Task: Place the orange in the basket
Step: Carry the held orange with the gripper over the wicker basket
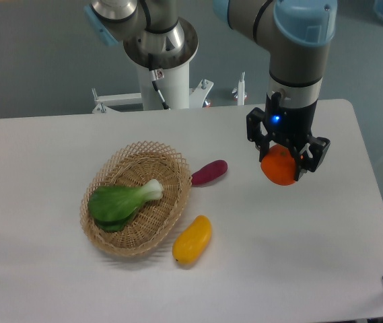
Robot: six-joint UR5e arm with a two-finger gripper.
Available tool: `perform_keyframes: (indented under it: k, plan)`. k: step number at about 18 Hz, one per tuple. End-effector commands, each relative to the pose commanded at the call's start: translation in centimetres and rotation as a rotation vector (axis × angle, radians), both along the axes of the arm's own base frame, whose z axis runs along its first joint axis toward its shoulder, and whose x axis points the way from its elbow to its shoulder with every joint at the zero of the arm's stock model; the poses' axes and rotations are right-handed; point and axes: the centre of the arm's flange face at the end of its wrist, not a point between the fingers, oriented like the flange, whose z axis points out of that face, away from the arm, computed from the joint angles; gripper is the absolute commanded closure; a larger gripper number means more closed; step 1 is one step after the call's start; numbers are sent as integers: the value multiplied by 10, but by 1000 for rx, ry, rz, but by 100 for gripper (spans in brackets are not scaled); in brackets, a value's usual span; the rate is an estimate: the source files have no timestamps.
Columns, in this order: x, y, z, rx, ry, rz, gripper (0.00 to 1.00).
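The orange (280, 168) is a small round bright-orange fruit held between the fingers of my gripper (284, 163), which is shut on it at the right of the table; it hangs well above the white top. The basket (105, 232) is a shallow oval wicker basket at the left centre of the table, well to the left of the gripper. A green leafy vegetable (122, 200) lies inside it.
A purple oblong vegetable (209, 172) lies just right of the basket's far rim. A yellow oval fruit (192, 239) lies by the basket's near right rim. The robot's base post (164, 74) stands behind the table. The table's right edge is near the gripper.
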Motion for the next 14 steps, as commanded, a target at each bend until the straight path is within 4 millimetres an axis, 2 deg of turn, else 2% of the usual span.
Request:
perform_keyframes:
  k: [1,8,12,14]
  plan:
    - [1,0,-4,-3,-5,0,37]
    - [8,9,-1,7,-7,23,37]
    - [25,26,-3,21,-27,85,37]
    - [41,44,-10,33,-49,148,37]
